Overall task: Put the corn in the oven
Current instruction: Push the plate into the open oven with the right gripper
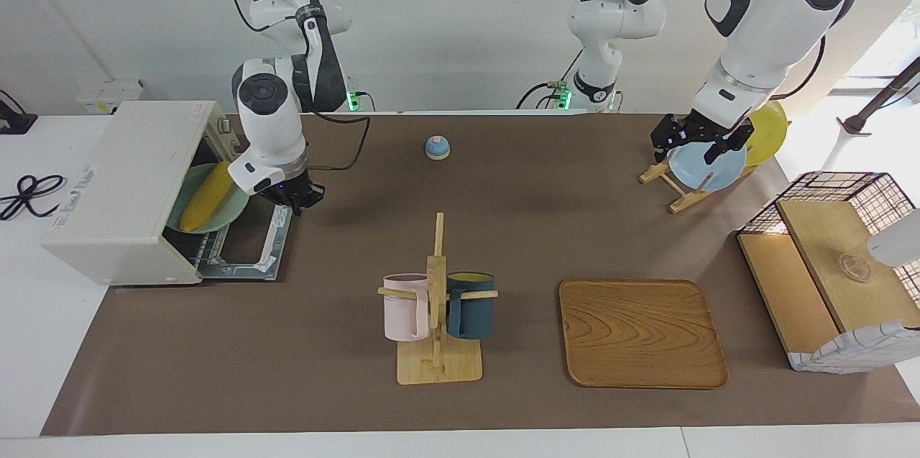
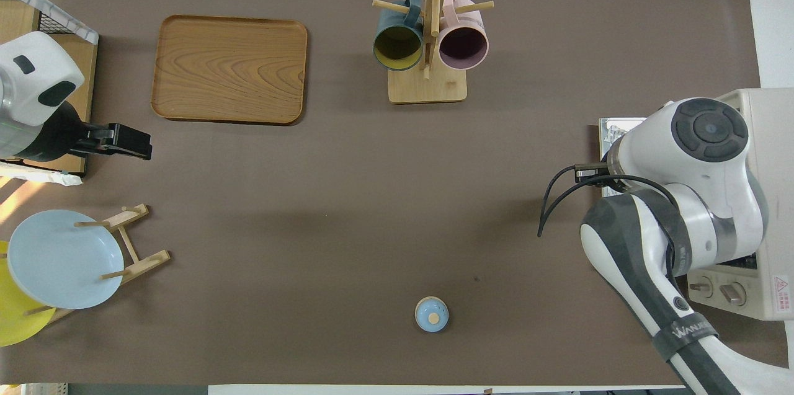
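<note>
The oven (image 1: pixel 122 188) stood at the right arm's end of the tabletop (image 1: pixel 345 343), its door (image 1: pixel 248 249) dropped open and flat. Inside it lay the corn (image 1: pixel 207 195), tilted on a pale green plate (image 1: pixel 237 210) that rested on the wire rack. The right tool (image 1: pixel 296 200) hung just above the open door, right beside the corn and plate but apart from them; whether its fingers were wide or narrow could not be told. The left tool (image 1: pixel 701 142) was high above the tabletop at the left arm's end, between the plate rack and the wooden tray, its fingers spread and holding nothing. A small blue bell (image 1: pixel 437 147) sat mid-table near the robots. Farther out stood the mug tree (image 1: pixel 437 321) with a pink mug (image 1: pixel 406 307) and a dark teal mug (image 1: pixel 471 305), and beside it the wooden tray (image 1: pixel 640 332).
</note>
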Controlling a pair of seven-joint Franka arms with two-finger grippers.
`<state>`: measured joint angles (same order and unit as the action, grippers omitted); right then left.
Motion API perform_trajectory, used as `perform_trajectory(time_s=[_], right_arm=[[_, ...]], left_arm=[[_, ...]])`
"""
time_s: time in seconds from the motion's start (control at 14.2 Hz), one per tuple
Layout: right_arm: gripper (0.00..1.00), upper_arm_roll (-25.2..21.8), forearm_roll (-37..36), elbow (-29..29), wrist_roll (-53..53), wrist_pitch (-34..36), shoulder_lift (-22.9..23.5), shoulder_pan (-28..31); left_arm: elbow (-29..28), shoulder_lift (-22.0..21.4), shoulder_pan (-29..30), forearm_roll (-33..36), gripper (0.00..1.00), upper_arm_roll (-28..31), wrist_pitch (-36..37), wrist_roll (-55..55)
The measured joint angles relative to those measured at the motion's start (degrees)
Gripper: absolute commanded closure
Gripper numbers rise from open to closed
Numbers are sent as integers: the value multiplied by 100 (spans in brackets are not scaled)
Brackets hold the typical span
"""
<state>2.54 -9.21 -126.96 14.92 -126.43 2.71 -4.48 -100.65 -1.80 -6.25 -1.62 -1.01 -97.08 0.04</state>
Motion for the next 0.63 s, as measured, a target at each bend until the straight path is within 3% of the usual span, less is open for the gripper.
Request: perform_trajectory(time_s=[0.63], right_arm=[[100, -10, 1, -376, 103, -643, 296, 191]], left_arm=[[0, 0, 0, 0, 0, 0, 0, 0]])
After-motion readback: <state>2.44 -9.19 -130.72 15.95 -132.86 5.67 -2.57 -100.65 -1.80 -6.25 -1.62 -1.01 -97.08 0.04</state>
